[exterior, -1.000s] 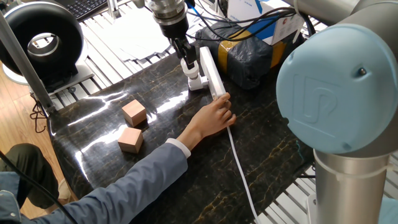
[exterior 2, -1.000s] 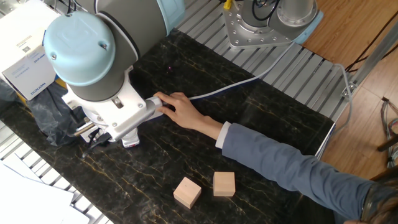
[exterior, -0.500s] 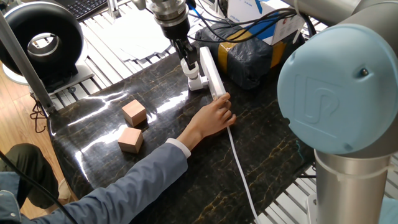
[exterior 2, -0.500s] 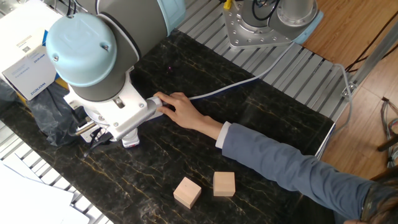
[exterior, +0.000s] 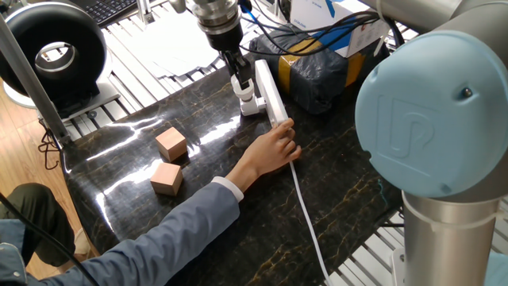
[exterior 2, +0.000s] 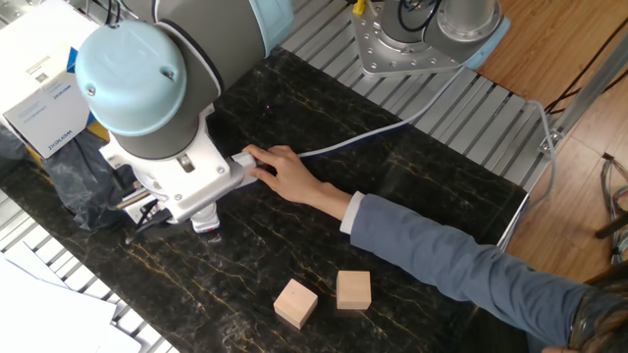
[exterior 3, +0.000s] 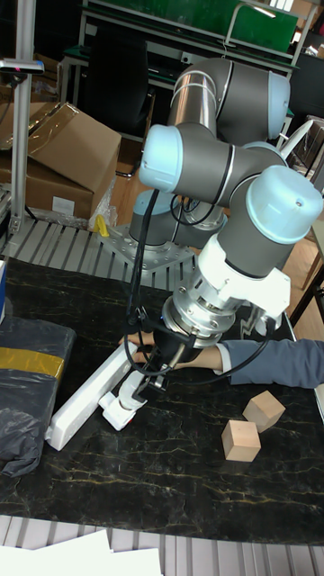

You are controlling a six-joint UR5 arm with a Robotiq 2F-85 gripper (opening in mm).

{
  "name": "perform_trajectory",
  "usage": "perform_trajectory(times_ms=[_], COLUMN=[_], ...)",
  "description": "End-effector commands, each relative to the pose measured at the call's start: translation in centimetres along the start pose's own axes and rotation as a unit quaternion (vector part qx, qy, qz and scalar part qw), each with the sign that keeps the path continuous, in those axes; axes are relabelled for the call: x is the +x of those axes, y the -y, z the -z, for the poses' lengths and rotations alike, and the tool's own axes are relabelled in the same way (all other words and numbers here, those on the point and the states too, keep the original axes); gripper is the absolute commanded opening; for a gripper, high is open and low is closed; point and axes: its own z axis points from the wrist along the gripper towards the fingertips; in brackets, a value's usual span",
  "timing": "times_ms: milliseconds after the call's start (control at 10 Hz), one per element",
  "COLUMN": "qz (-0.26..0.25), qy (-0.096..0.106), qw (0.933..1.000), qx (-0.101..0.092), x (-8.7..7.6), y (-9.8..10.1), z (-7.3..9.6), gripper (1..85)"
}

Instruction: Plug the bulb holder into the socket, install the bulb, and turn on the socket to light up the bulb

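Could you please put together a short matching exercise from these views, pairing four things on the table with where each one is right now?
Things:
1. gripper
2. person's hand
3. two wooden blocks
4. dark wrapped box

Places:
a. apart on bare tabletop, away from the strip
b. behind the socket, yellow tape across it
c. on the socket's cable end
d. at the bulb holder beside the socket

Pairs: 1-d, 2-c, 3-a, 4-b

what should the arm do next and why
Probably push the bulb holder sideways into the socket: the robot hand appears to grip it right beside the socket, and the person's hand braces the socket's cable end.
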Motion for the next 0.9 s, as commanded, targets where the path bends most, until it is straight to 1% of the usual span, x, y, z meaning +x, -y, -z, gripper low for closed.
perform_trajectory(times_ms=[0, 200, 400, 500, 800], qz=[-0.046, -0.065, -0.078, -0.090, -0.127], qy=[0.003, 0.002, 0.015, 0.019, 0.030], qw=[0.9989, 0.9978, 0.9966, 0.9955, 0.9911], qx=[-0.002, -0.010, -0.021, -0.023, -0.022], x=[-0.24, -0.27, -0.60, -0.77, -1.19], y=[-0.17, -0.49, -0.47, -0.48, -0.18], z=[0.17, 0.34, 0.52, 0.58, 0.56], gripper=[33.3, 33.3, 33.3, 33.3, 33.3])
